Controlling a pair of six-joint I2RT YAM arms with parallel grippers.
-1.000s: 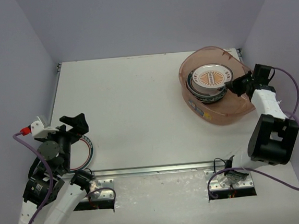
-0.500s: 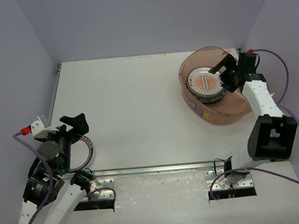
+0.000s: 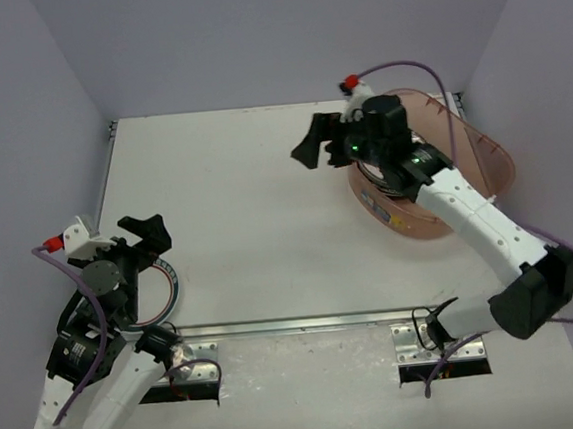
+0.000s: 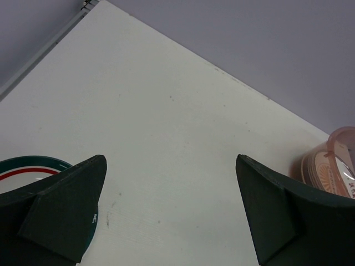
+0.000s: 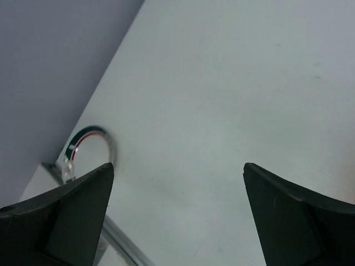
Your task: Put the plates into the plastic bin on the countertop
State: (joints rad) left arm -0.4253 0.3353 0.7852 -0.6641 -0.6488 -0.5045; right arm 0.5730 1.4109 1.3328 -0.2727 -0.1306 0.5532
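A teal-rimmed plate [image 3: 169,285] with a red inner ring lies on the white countertop [image 3: 257,217] at the near left. My left gripper [image 3: 150,232] hovers over its far edge, open and empty; in the left wrist view the plate [image 4: 30,167] shows beside the left finger. The pink-brown plastic bin [image 3: 491,160] stands at the far right and holds a stack of plates [image 3: 376,185], mostly hidden by my right arm. An orange sunburst plate [image 4: 328,169] tops the stack. My right gripper [image 3: 310,142] is open and empty above the countertop, left of the bin.
The metal front edge [image 3: 296,324] runs along the near side of the countertop. Grey walls close in the left, back and right. In the right wrist view the teal-rimmed plate [image 5: 91,143] lies far off by the metal edge [image 5: 119,241].
My right gripper opened over the bin, then rose and swung left out past the bin's rim over the countertop. The left arm barely shifted.
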